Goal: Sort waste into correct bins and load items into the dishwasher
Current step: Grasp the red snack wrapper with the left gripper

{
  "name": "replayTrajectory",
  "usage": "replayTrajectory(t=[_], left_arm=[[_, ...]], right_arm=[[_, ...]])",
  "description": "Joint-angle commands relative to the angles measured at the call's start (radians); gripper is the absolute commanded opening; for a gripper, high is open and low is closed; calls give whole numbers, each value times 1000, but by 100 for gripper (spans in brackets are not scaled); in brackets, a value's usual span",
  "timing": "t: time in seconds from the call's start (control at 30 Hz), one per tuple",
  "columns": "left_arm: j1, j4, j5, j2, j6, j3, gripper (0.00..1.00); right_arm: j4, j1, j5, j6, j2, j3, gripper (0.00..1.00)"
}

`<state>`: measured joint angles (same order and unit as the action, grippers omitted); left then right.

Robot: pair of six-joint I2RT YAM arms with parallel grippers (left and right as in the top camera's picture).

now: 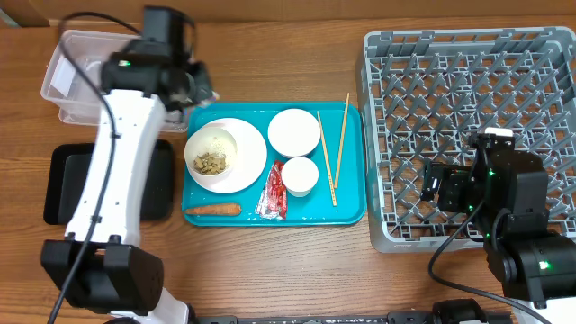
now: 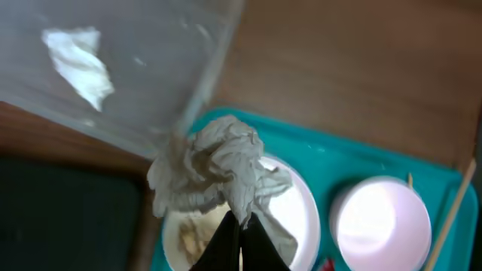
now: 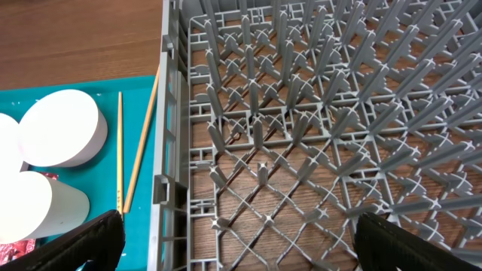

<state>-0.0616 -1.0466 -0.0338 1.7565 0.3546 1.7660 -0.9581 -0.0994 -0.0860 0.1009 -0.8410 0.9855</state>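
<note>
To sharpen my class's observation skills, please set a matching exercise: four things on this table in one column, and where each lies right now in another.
Things
1. crumpled white tissue
2. small orange carrot
3. two thin wooden chopsticks
4. red-white wrapper

Places
A. along the right side of the teal tray
B. pinched in the left gripper
C. between the round white plate and the small white cup
D. at the teal tray's near edge, left corner

Pairs: 1-B, 2-D, 3-A, 4-C

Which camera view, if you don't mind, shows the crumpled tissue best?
The left wrist view: the crumpled tissue fills the centre, pinched in the left fingers. Overhead, the left arm hides it; the right wrist view misses it.
</note>
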Motion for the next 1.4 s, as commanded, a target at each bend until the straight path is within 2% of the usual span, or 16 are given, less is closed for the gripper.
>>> replayTrajectory(t=[0.0,0.27,0.3,0.37,0.4,0.47,0.6,0.73,0.8,0.93,1.17,1.37], left_arm=[[79,80,-29,5,-26,17,4],[177,207,-29,110,-26,17,4],[186,220,-29,134,-26,17,8],[193,229,-29,151,-26,17,33],[194,229,-25,152,-26,17,42],[194,224,-8,143,-26,18,47],[178,143,108,88,-29,18,50],[119,-87,244,52,-31,17,52],[58,-249,234,56,-53,11,54],[-48,-373,238,56,-55,-67,56],[-221,-282,297,56,2,-288,57],[-293,-139,385,56,66,-434,57]], right_arm=[[6,3,-11,4,5,29,100],[5,3,-11,4,5,29,100],[5,3,-11,4,5,29,100],[5,3,-11,4,5,29,100],[5,3,-11,4,5,29,100],[5,3,-11,4,5,29,100],[5,3,-11,4,5,29,100],[5,3,-11,4,5,29,100],[5,3,-11,4,5,29,100],[5,3,-11,4,5,29,100],[5,3,-11,4,5,29,100],[4,3,-11,4,5,29,100]])
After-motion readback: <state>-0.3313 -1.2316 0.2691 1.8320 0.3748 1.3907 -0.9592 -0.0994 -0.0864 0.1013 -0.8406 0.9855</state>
